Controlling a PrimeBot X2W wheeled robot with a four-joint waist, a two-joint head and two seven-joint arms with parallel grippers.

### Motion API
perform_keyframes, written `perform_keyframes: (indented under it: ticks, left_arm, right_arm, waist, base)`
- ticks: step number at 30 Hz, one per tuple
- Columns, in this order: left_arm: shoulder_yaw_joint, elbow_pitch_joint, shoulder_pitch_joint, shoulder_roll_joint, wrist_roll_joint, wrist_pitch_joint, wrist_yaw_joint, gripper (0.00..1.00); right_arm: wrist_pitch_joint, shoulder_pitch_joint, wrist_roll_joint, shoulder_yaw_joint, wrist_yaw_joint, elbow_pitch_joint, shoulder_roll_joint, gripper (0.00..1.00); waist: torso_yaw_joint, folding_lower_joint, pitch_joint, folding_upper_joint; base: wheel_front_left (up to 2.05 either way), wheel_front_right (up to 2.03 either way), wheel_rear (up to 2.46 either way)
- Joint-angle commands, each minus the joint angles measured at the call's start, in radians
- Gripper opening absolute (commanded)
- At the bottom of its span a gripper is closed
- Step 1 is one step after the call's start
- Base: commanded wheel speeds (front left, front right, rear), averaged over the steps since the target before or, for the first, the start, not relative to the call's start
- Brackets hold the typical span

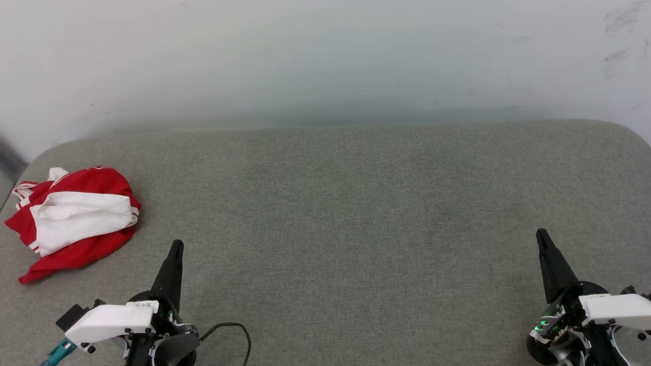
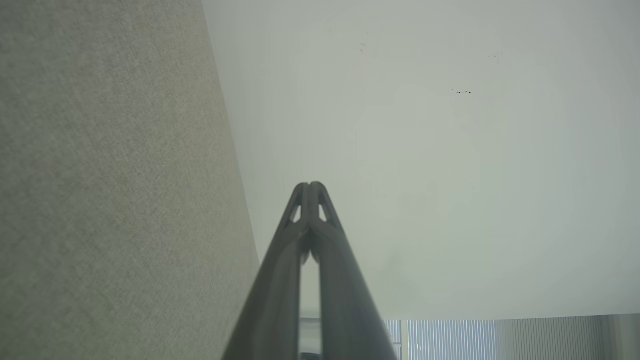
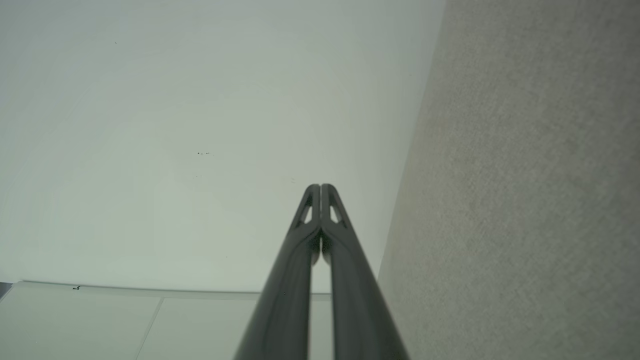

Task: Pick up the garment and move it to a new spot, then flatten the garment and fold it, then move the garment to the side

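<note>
Because both pairs of fingers are pressed tip to tip with nothing between them, neither arm has taken hold of anything. The left gripper [image 1: 176,250] is clenched and empty, its fingers [image 2: 277,300] meeting in a thin seam in the left wrist view. The right gripper [image 1: 543,242] is clamped on itself the same way, its fingers [image 3: 287,300] also bare.

The garment [image 1: 76,218] lies ahead of the left fingertips and out to their left, near but apart from them and far from the right pair. It is a loose red and white bundle, a white sleeve bunched across the top, with no lettering showing. It looks rumpled rather than flattened or folded, so I judge the task to be at its start: picking up, moving, flattening, folding and setting aside are all left to do.

The bundle sits close to the left border of the grey padded surface [image 1: 356,203], by its rounded far-left corner, so a reach there has little margin on the outer side. Between the two pairs of fingers, and beyond their tips to the far edge under the pale wall [image 1: 325,61], the fabric lies open, giving wide room for spreading. A dark cable [image 1: 239,328] loops behind the left fingers, near the wrist.
</note>
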Motion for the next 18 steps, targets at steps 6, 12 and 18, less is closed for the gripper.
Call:
perform_keyframes:
  ticks: [6,12,18]
  left_arm:
    - [0.004,0.001,-0.009,-0.001,0.003,0.003,0.0,0.0]
    - [0.004,0.001,-0.009,-0.001,0.003,0.003,0.0,0.0]
    - [0.004,0.001,-0.009,-0.001,0.003,0.003,0.0,0.0]
  right_arm:
    - [0.0,-0.01,0.004,0.001,0.0,0.001,0.004,0.0]
    - [0.0,-0.01,0.004,0.001,0.0,0.001,0.004,0.0]
    - [0.0,-0.01,0.004,0.001,0.0,0.001,0.004,0.0]
  waist:
    - [0.0,0.0,0.0,-0.0001]
    - [0.0,0.0,0.0,-0.0001]
    - [0.0,0.0,0.0,-0.0001]
  base:
    - [0.0,0.0,0.0]
    - [0.0,0.0,0.0]
    - [0.0,0.0,0.0]
